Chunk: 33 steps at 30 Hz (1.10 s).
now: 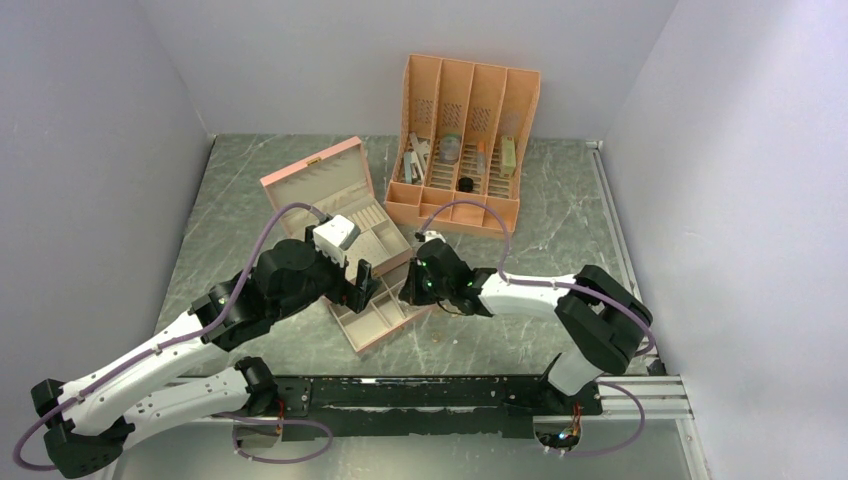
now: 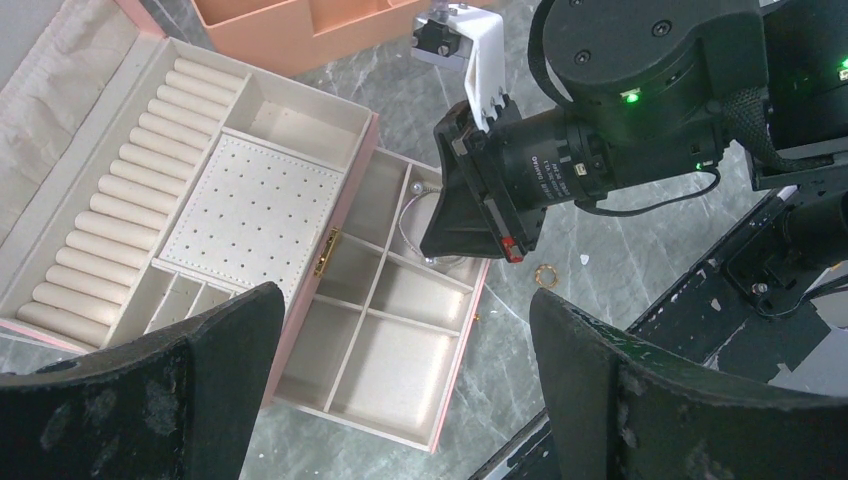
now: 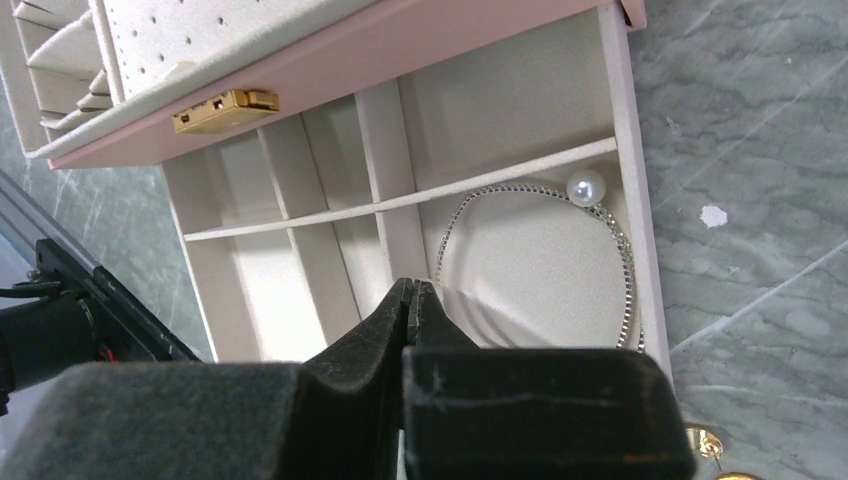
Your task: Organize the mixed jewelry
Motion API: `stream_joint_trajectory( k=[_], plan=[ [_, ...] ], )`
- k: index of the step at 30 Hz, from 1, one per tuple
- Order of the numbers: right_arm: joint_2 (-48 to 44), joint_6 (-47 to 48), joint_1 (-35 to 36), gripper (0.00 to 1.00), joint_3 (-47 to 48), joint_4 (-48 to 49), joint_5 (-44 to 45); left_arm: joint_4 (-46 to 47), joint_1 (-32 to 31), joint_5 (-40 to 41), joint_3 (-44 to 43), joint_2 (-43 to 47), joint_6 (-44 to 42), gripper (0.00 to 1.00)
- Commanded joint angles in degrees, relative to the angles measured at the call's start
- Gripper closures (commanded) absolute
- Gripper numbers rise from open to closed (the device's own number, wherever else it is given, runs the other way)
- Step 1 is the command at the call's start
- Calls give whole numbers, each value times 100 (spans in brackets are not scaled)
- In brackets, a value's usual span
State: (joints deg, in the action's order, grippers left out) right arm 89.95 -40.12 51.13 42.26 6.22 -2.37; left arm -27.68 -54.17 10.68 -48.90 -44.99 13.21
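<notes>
A pink jewelry box [image 1: 325,185] lies open with its drawer [image 1: 378,325] pulled out. In the left wrist view a gold ring [image 2: 546,273] and a tiny gold stud [image 2: 476,317] lie on the table just outside the drawer's pink edge [image 2: 460,357]. A silver chain with a pearl [image 3: 586,187] lies in one drawer compartment. My right gripper [image 3: 412,290] is shut, with nothing visible between its tips, above that compartment's edge. A gold piece [image 3: 706,441] shows beside it on the table. My left gripper [image 2: 405,330] is wide open and empty above the drawer's near compartments.
An orange slotted organizer [image 1: 465,140] with grey and black oddments stands behind the box. The box's ring rolls [image 2: 130,190] and holed earring pad [image 2: 250,210] are bare. A black rail [image 1: 450,392] runs along the near table edge. The two grippers [image 1: 385,285] are close together.
</notes>
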Motion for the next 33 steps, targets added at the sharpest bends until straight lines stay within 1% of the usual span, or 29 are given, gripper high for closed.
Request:
stream_joint_trajectory(
  k=[1, 9, 15, 23, 26, 28, 30, 33],
  plan=[
    [75, -105, 43, 100, -125, 182, -34, -18, -37, -74, -13, 45, -82, 3],
    [209, -169, 91, 100, -174, 245, -9, -18, -31, -74, -9, 60, -78, 2],
    [139, -146, 85, 100, -119, 155, 64, -18, -35, -71, -5, 64, -80, 3],
    [-494, 13, 89, 100, 122, -389, 231, 7, -34, -72, 12, 78, -49, 3],
    [-866, 93, 91, 100, 206, -766, 500, 9, -33, -50, 18, 76, -43, 3],
    [-1132, 145, 90, 96, 212, -976, 640, 8, -38, -32, 17, 69, -34, 3],
    [-1410, 201, 90, 90, 200, -1212, 823, 8, -35, -25, 13, 64, -30, 3],
    [-1842, 290, 81, 84, 154, -1561, 1145, 38, -25, -25, 30, 48, -4, 3]
  ],
)
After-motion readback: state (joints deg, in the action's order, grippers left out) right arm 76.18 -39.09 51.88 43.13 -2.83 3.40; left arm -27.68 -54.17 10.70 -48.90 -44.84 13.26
